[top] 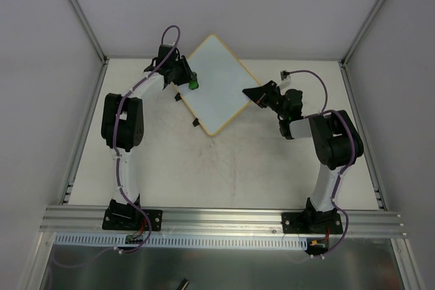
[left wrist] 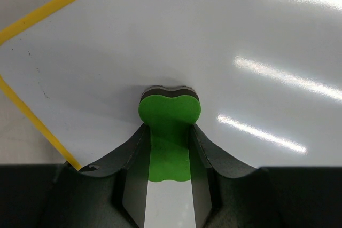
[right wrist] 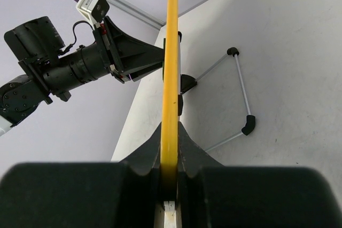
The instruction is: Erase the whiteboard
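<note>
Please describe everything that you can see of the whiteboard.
The whiteboard is a square glossy white board with rounded corners, a thin yellow rim and two black clips on one edge. Its face has a few small dark marks near one corner, with bright glare. It seems raised off the table, a wire stand behind it. The right gripper clamps its rim; the left gripper presses a green eraser on its face.

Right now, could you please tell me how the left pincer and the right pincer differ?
The left pincer is shut on the green eraser; the right pincer is shut on the yellow rim of the whiteboard. The left pincer faces the board's white surface, eraser seemingly against it; the right pincer meets the board edge-on at its right corner. Both are shut and work on the same board.
</note>
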